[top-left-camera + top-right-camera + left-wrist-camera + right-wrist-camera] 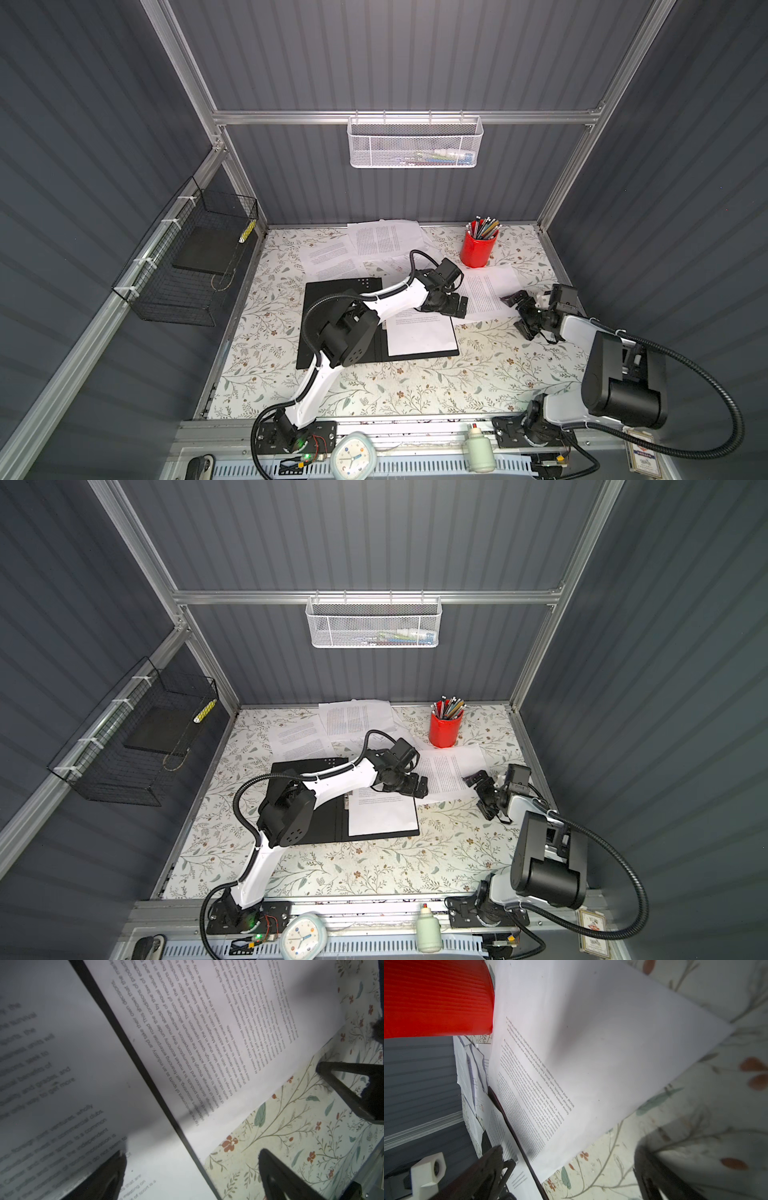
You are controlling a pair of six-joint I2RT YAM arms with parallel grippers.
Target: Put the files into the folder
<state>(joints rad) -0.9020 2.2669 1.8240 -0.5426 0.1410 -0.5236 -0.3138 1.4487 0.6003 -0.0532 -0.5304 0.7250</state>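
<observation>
Floral worktop (374, 386), dark walls all round; the left tool (455, 306) hangs wide open and empty over the far corner of the open folder (332, 291), above the one sheet (419, 338) lying inside. The right tool (518, 315), spread and empty too, sits just beside a loose sheet (484, 291) lying between the two tools. More files (382, 239) lie at the back. I'd worry that sheet crumples under a flat pinch, drags the filed page askew, or bumps the red cup (478, 249) near its corner.
</observation>
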